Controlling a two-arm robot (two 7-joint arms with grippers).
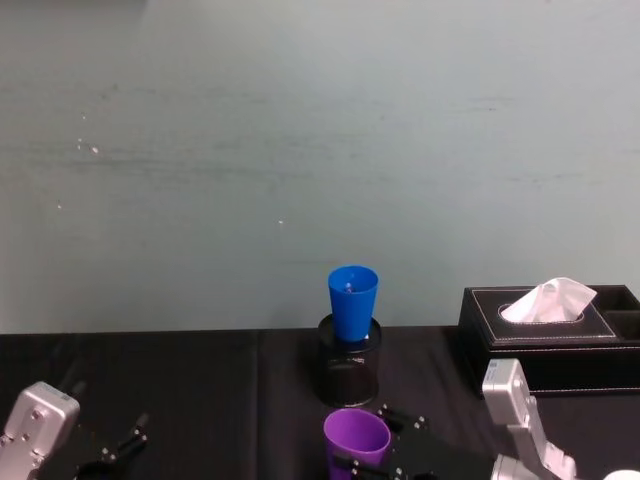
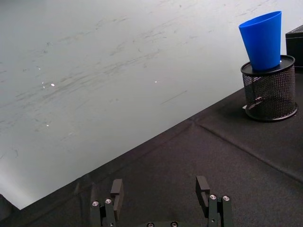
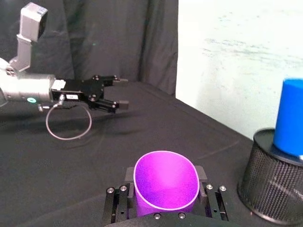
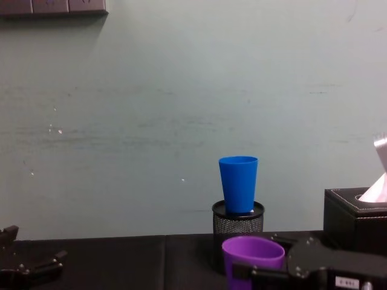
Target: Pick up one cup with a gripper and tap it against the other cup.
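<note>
Head view puts the purple cup (image 1: 356, 437) at the bottom centre of the frame, upright. The blue cup (image 1: 352, 300) is directly above it in the picture, near the middle, standing on the flat, closed top of an upturned black mesh pen holder (image 1: 349, 368). The right gripper (image 3: 164, 171) has its flat fingers pressed to either side of the purple cup just below the rim — it is clamped on it, mouth up. Whether the cup's base is off the table I cannot tell, as the frame's bottom edge cuts it off. The left gripper (image 2: 159, 184) sits at the lower left of the head view, fingers spread with nothing between them, well apart from both cups.

The step in hand, as I judge it, is carrying the held cup to the blue one for the tap. In the chest view the blue cup's base sits above the purple rim, so the held cup should rise before it goes forward, or it would meet the mesh holder instead. The blue cup is only perched, narrow end down, and looks light — a slow, short touch of wall against wall should do. A hard push could tip it off or shove the holder. Keeping the purple cup upright guards against it slipping in the fingers on contact.
</note>
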